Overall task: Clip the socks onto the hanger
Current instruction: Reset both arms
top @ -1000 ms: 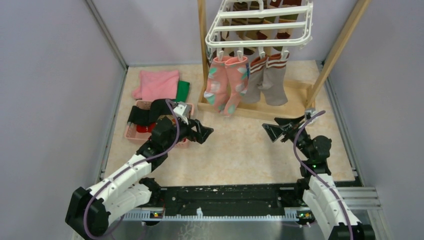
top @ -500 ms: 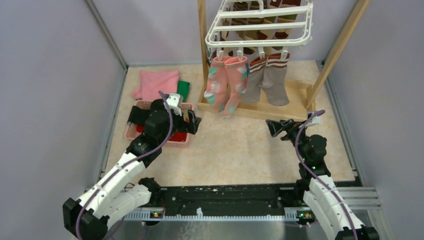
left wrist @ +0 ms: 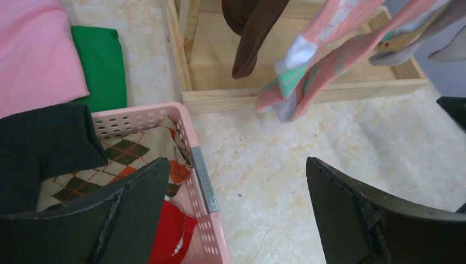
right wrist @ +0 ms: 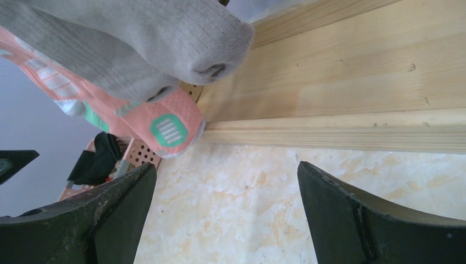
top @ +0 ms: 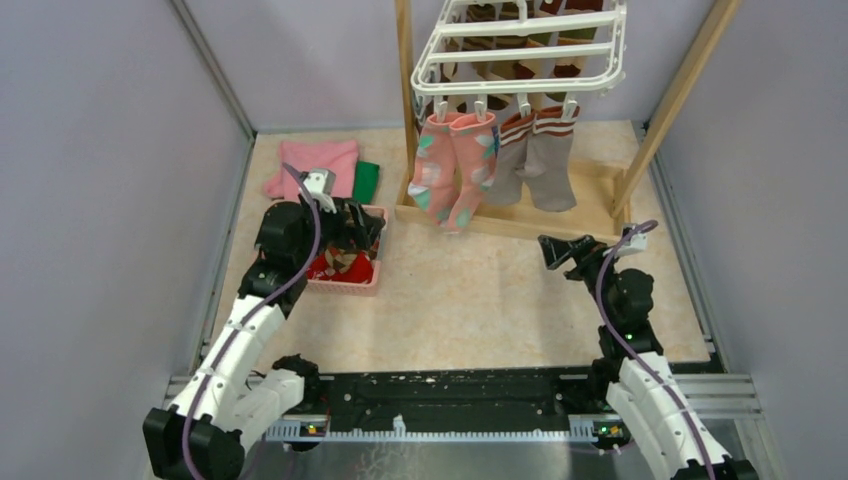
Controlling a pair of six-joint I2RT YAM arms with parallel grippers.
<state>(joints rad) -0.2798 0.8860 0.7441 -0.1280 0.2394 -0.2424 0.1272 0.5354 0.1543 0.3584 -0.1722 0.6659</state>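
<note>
Four front socks: I count two pink socks (top: 452, 180) with teal patches and two grey socks (top: 540, 165) with brown-red striped cuffs. All are clipped along the near edge of the hanger, toes dangling just above the frame's base board.
Hanger: white grid rack (top: 520, 48), high at back centre, inside the wooden frame (top: 500, 222). More dark and striped socks show through the grid behind the front row; I can't count them.
Dark brown sock: my left wrist view shows one (left wrist: 253, 33) hanging just left of the pink pair.
Left claw: my left claw (top: 362, 225) has its jaws spread fully apart, nothing in them. It hovers over the right rim of the basket, one finger above the contents and the other above bare table (top: 470, 300).
Basket: pink, perforated (top: 345, 285), on the table left of the frame and near its corner. Inside are argyle fabric (left wrist: 137, 151), a black cloth (left wrist: 44, 137) and a red item (left wrist: 170, 236). I can't tell which of these are socks.
Right claw: my right claw (top: 558, 250) is also spread wide and empty. It sits over the table right of centre, pointed at the frame base. Its camera looks up at a grey toe and a pink toe, neither touching the fingers.
Cloths: folded pink cloth (top: 315, 165) with a green cloth (top: 366, 180) beside it on the right. Both lie flat behind the basket, at the back left.
</note>
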